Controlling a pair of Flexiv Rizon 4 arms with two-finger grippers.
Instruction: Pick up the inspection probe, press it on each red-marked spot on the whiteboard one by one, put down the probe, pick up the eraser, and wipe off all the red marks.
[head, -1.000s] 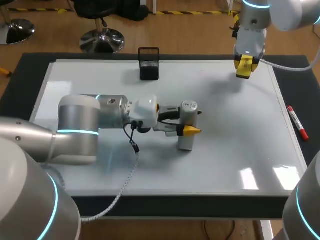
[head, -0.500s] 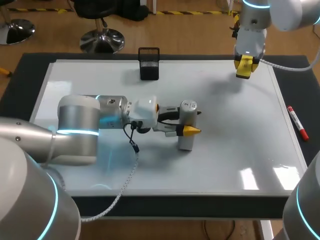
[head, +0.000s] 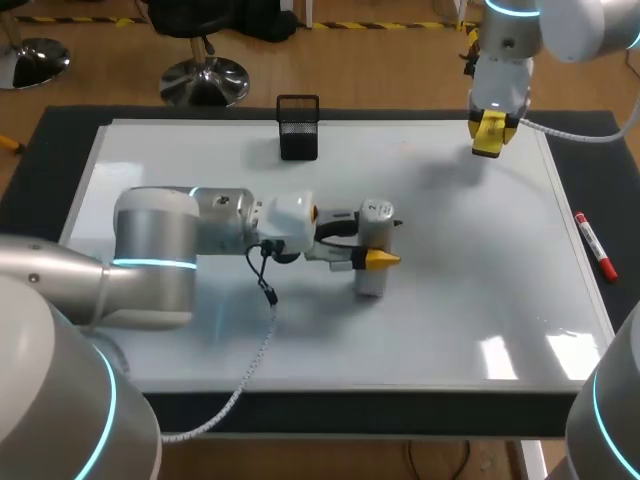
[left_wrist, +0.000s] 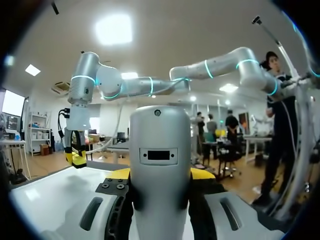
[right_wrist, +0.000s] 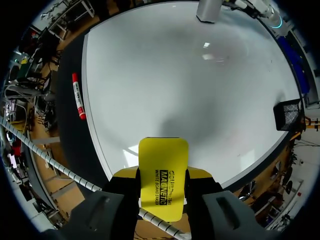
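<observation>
Nearest, find the left gripper (head: 373, 245) reaching in low and sideways from 8 o'clock of the whiteboard (head: 480, 310), clamped from two sides on the inspection probe (head: 370, 285). Held this way probably to have the probe upright, foot down on the board near its centre, head up between the yellow tips, as shown close in the left wrist view. Judged as a pressing pose or a setting-down pose; cannot tell which, and cannot make out any red mark with certainty under or around the foot. Further out, at 3 o'clock, off the board on the dark mat (head: 600, 150), note a red marker (head: 594, 246) lying along the board's edge, well apart from both grippers, likely parked out of the wiping path. At about 11 o'clock, near the far edge, see a black mesh holder (head: 298, 128) standing upright on the board. Farthest, at 1 o'clock, find the right gripper (head: 488, 135) hanging above the far edge, pointing down, closed from both sides on the yellow eraser (right_wrist: 163, 160). Seemingly held there ready for the wiping step and clear of the probe arm.
</observation>
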